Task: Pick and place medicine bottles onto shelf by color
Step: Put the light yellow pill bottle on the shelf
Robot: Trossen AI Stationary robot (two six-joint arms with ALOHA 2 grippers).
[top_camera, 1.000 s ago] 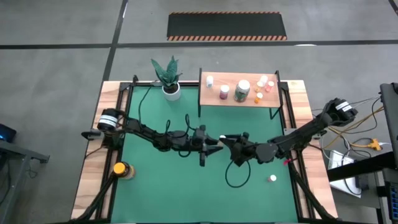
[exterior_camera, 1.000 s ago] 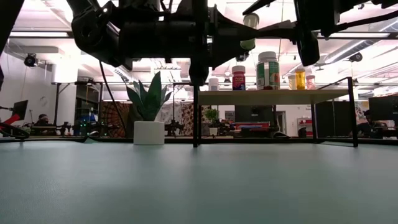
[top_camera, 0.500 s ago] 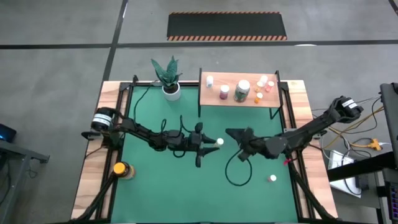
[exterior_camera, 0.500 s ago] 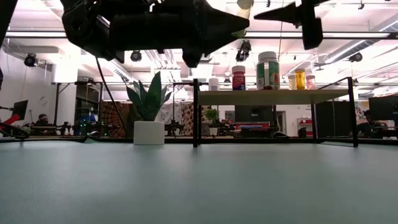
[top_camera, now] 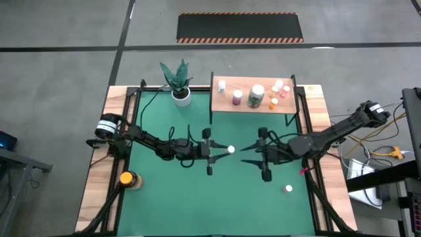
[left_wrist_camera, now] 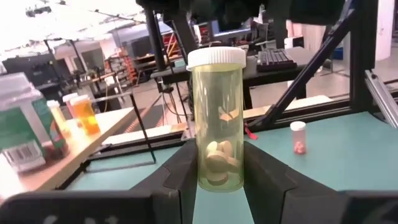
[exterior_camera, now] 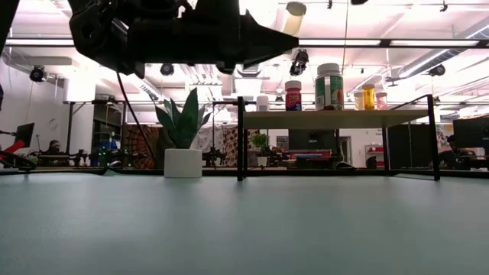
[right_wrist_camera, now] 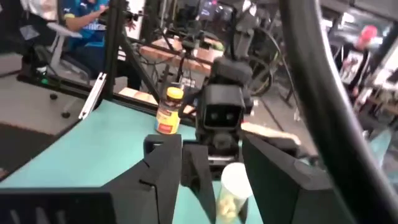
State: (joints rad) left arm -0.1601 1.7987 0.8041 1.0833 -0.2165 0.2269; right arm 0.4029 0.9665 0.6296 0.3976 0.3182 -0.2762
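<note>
— Where is your left pincer [top_camera: 222, 150] right now?

— Over the middle of the green table [top_camera: 171, 204], raised well clear of it. It is clenched on a greenish-clear bottle [left_wrist_camera: 217, 118], one finger [left_wrist_camera: 177, 171] on each side of its lower half.

— Which way does the bottle point?

— Its long axis runs roughly upright across my fingers, white cap [top_camera: 231, 149] on top. In the left wrist view the cap end is farthest from the pincer and a few pale tablets sit low inside. From above I mostly see just the cap, so the body is upright or close to it; in the low view the bottle [exterior_camera: 291, 19] shows high up, slightly tilted.

— And your right pincer [top_camera: 246, 147]?

— It is released, fingers spread, holding nothing. It faces the left one across a small gap, the bottle between but apart from it.

— What about the shelf [top_camera: 256, 105]?

— It stands at the table's far side, right of centre. On it stand a pink bottle [top_camera: 237, 97], a large green-labelled bottle [top_camera: 256, 96] and several small ones, some orange — all upright.

— Anything left on the table?

— A small pink bottle [top_camera: 288, 189] near the right edge, and an amber bottle [top_camera: 127, 178] with a yellow cap at the left edge. A plant [top_camera: 177, 80] in a white pot stands left of the shelf.
</note>
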